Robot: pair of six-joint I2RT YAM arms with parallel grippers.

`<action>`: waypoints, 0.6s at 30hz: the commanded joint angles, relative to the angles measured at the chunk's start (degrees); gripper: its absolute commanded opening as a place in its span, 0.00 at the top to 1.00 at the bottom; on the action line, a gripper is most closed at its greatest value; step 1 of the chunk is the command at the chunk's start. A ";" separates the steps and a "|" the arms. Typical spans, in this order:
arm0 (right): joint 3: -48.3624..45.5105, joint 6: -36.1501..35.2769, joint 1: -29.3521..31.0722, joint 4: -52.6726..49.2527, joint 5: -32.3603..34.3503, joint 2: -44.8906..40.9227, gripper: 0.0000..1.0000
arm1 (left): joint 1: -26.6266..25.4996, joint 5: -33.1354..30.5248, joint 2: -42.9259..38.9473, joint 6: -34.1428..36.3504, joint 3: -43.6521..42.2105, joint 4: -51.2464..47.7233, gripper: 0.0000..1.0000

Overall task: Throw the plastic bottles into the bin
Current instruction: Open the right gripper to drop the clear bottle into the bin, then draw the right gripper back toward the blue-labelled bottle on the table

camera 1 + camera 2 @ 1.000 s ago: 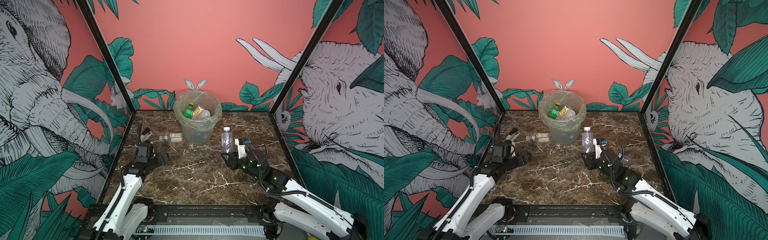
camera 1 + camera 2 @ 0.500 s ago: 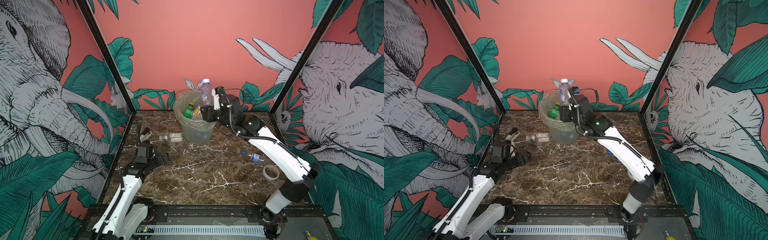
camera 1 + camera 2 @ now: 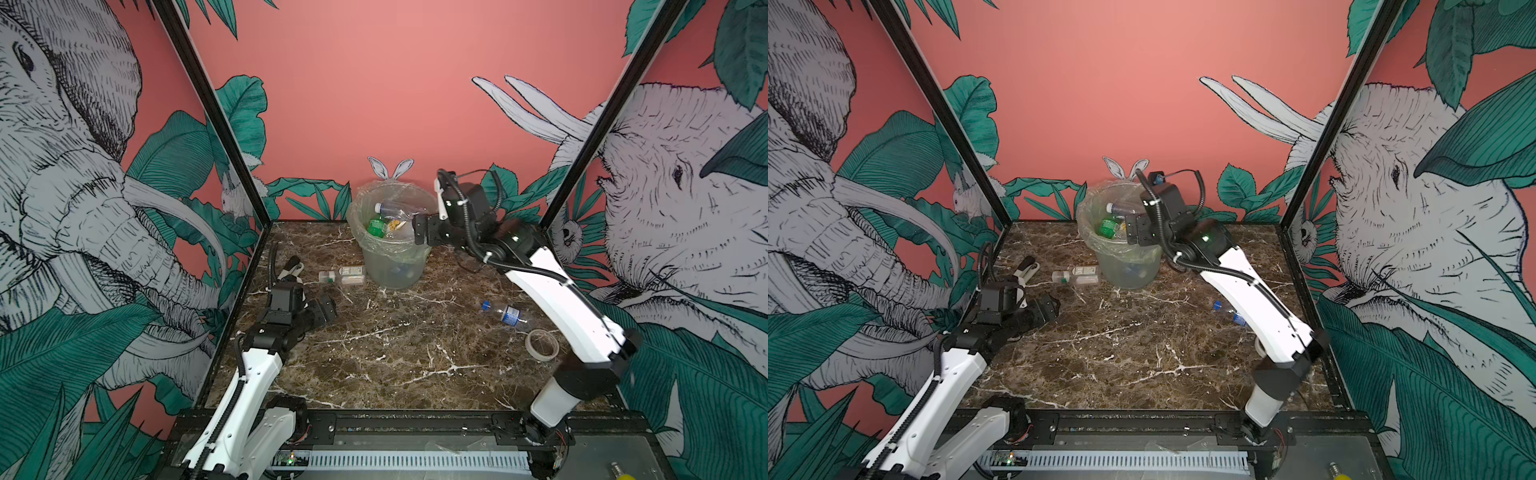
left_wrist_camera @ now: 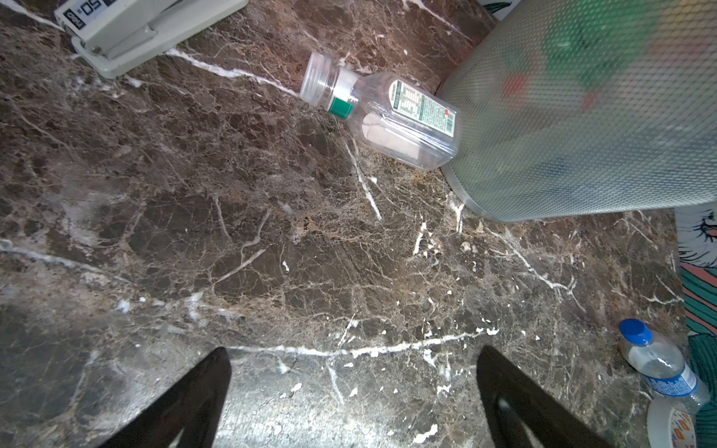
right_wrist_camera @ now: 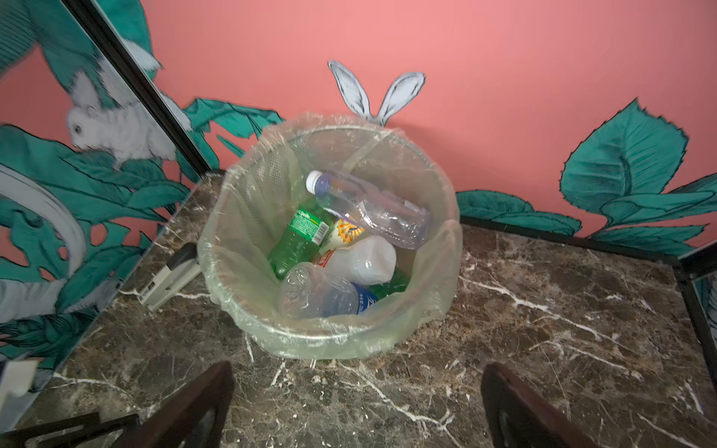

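Though seemingly marble, veined brown tabletop (image 3: 395, 353) under bin (image 3: 390, 266), between coral mural walls (image 3: 374, 83).

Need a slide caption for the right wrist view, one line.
Right gripper, open, overlooks the lined bin, where a clear white-capped bottle lies atop the other bottles.

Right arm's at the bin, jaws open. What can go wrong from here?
The top bottle lies high on the pile in the bin; later drops may bounce out.
The clear bottle lies against the bin's base; the left gripper grabbing it might shove the bin.
The blue-capped bottle lies near the tape roll; the right gripper may snag it.
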 commanded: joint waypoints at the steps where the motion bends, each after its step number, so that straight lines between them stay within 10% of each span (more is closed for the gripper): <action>1: -11.64 -0.47 0.27 11.61 -0.05 -9.23 0.01 | 0.60 -0.10 0.39 -1.63 1.83 -0.68 0.01; 18: -51.64 7.93 -0.08 18.03 2.41 -33.92 0.01 | 0.80 -2.96 5.37 -9.61 5.36 -5.97 0.04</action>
